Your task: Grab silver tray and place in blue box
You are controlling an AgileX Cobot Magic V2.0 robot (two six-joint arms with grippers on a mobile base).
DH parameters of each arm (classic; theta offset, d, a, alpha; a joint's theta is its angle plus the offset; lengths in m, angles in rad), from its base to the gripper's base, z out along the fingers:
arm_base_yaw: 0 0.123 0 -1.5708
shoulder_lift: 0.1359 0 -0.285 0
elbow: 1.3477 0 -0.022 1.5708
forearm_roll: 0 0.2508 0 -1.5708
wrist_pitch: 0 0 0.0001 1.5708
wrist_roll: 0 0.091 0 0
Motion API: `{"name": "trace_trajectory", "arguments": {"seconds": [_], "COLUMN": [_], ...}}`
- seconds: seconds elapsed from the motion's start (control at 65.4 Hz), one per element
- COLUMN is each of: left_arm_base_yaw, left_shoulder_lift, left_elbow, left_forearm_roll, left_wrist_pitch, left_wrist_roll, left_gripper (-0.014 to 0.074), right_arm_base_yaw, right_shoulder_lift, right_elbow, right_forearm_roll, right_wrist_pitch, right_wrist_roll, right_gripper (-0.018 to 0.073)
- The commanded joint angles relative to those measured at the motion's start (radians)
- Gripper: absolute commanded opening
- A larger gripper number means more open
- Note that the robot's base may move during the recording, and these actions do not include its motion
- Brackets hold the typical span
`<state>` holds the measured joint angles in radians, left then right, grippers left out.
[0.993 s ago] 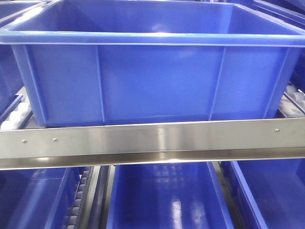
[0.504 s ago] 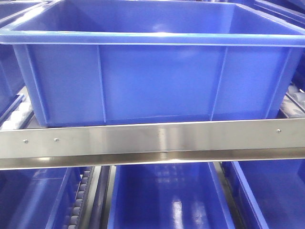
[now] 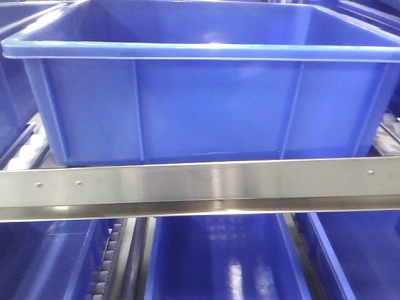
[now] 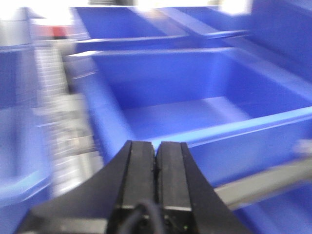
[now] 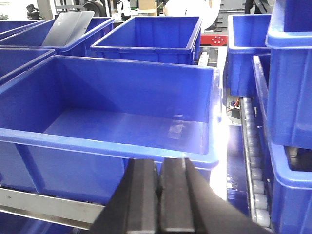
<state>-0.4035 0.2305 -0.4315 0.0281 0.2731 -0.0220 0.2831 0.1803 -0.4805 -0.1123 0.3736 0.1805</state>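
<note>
Blue plastic fills your front view: the blue box (image 3: 206, 94) takes up most of it, its thick rolled rim running across at 12 o'clock and two vertical ribs standing on the front wall. It sits on a roller surface (image 3: 25, 150) whose white rollers peek out at 9 o'clock. Your right wrist view looks down into the same blue box (image 5: 122, 126), and its floor shows only glare. Your left wrist view is blurred, but the blue box (image 4: 195, 112) lies ahead there too, at 1 o'clock from the gripper.

Next in size, a brushed steel rail (image 3: 200, 187) crosses the front view just below the box, touching the bottom of its front wall in the picture. Under the rail, lower blue crates (image 3: 219, 262) sit at 6 o'clock.

In the right wrist view, more blue crates (image 5: 151, 34) stand behind at 12 o'clock, and a grey tilted panel (image 5: 68, 27) leans in one at 11 o'clock; you cannot tell from here whether that is the silver tray.

Your right gripper (image 5: 159, 195) sits at 6 o'clock, jaws pressed together with nothing between them, just before the box's near rim. Your left gripper (image 4: 156, 175) is likewise closed and bare.
</note>
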Motion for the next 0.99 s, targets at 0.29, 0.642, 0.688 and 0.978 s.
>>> {"name": "trace_trajectory", "arguments": {"seconds": [0.29, 0.642, 0.688, 0.978], "left_arm_base_yaw": [0.306, 0.375, 0.375, 0.375], "left_shoulder_lift": [-0.262, -0.258, -0.258, -0.258], "left_elbow": [0.336, 0.458, 0.458, 0.458], "left_forearm_roll": [-0.083, -0.097, -0.097, -0.097], "left_wrist_pitch": [-0.231, -0.297, -0.297, -0.297], "left_wrist_roll": [0.022, 0.022, 0.022, 0.022], "left_gripper": [-0.0105, -0.0105, -0.0105, -0.0105], "right_arm_base_yaw": [-0.001, -0.001, -0.001, -0.001], "right_shoulder_lift": [0.014, 0.014, 0.014, 0.014], "right_elbow": [-0.027, -0.026, -0.026, -0.026], "right_forearm_roll": [-0.015, -0.015, -0.015, -0.015], "right_wrist_pitch": [-0.091, -0.091, -0.091, -0.091], "right_wrist_roll": [-0.006, -0.006, -0.006, -0.006], "right_gripper": [0.0056, 0.0056, 0.0056, 0.0056]}}
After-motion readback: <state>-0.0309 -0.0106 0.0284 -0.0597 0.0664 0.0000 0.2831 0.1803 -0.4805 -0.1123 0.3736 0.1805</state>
